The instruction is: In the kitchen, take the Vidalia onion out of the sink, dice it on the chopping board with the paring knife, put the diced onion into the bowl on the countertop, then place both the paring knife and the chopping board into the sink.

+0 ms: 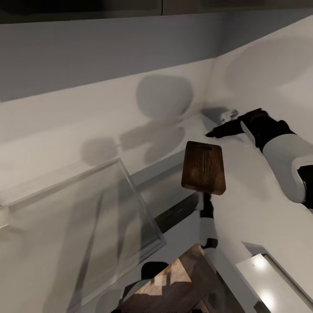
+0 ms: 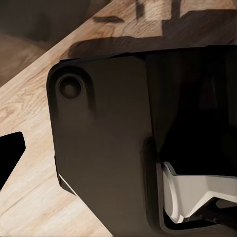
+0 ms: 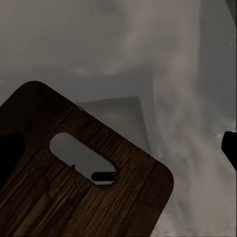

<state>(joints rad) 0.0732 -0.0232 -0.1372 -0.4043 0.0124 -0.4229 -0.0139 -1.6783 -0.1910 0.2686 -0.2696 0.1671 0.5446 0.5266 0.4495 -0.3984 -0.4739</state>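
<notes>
The dark brown chopping board (image 1: pixel 203 167) stands in mid-air at the centre of the head view, slot end up. It looms close in the right wrist view as the chopping board (image 3: pixel 84 197), slot towards the camera. My right gripper (image 1: pixel 214 132) points left just above the board's slot end. Its fingertips (image 3: pixel 229 148) sit far apart at the picture's edges, so it is open and not pinching the board. One dark fingertip (image 2: pixel 10 158) of my left gripper sits at the view's edge, over wooden floor. Onion and paring knife are out of view.
A pale grey, glassy rectangular basin shape (image 1: pixel 87 217) lies left of the board. A small white object (image 1: pixel 229 114) sits by the wall corner. Black-and-white arm links (image 1: pixel 208 213) run below the board. My dark base (image 2: pixel 113 148) and wooden floor (image 1: pixel 174 287) lie underneath.
</notes>
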